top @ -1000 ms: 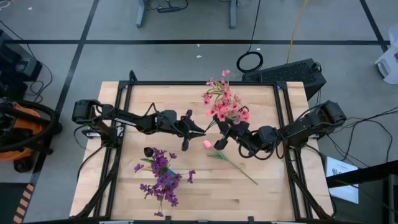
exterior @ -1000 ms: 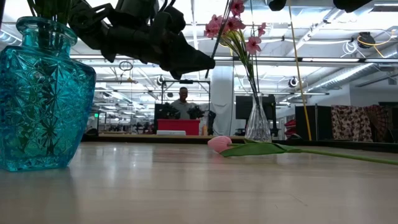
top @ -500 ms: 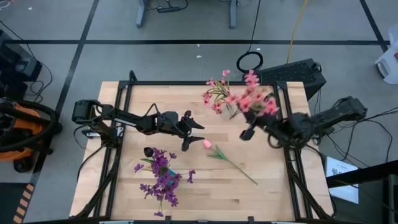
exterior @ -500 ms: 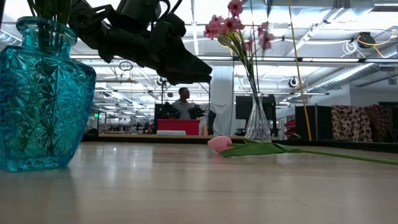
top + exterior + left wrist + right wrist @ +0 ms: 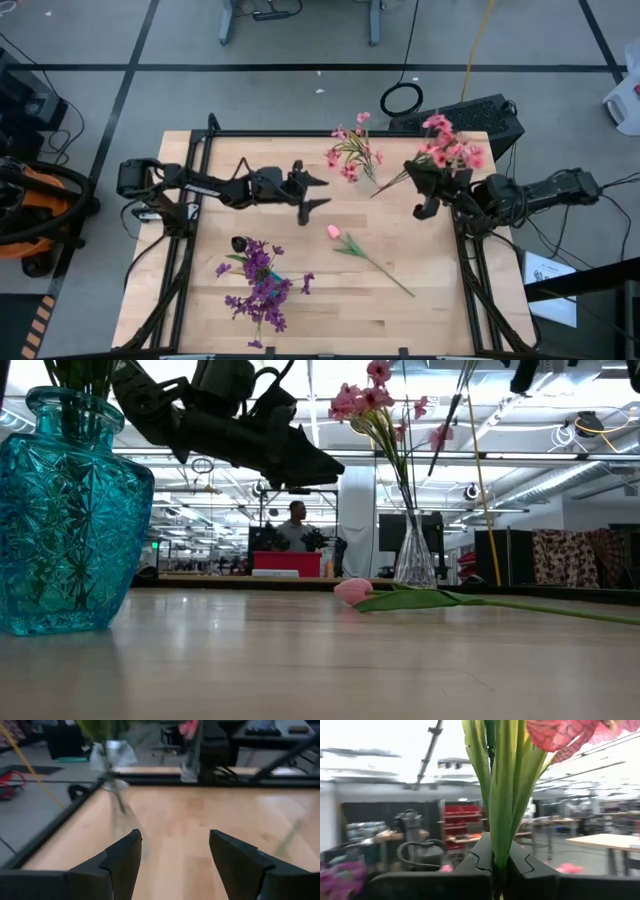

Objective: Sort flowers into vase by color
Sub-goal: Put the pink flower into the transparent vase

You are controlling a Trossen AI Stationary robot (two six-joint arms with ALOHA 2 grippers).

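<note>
My right claw [image 5: 424,192] is clamped on the green stems of a pink blossom spray [image 5: 448,150], held raised over the right edge of the pale wooden desk [image 5: 300,300]; since a second ago it has drawn back from the desk's centre. My left claw [image 5: 312,190] hangs spread wide and empty over the middle. A clear glass vase with pink sprays [image 5: 352,155] stands at the far edge; a single pink bud on a long stem [image 5: 334,232] lies mid-desk; purple sprays [image 5: 262,288] fill the teal cut-glass vase [image 5: 68,510].

Orange vacuum [image 5: 30,215] left of table [image 5: 430,300]; black box [image 5: 460,115] (beyond far edge); person [image 5: 293,525] in bkgd.
</note>
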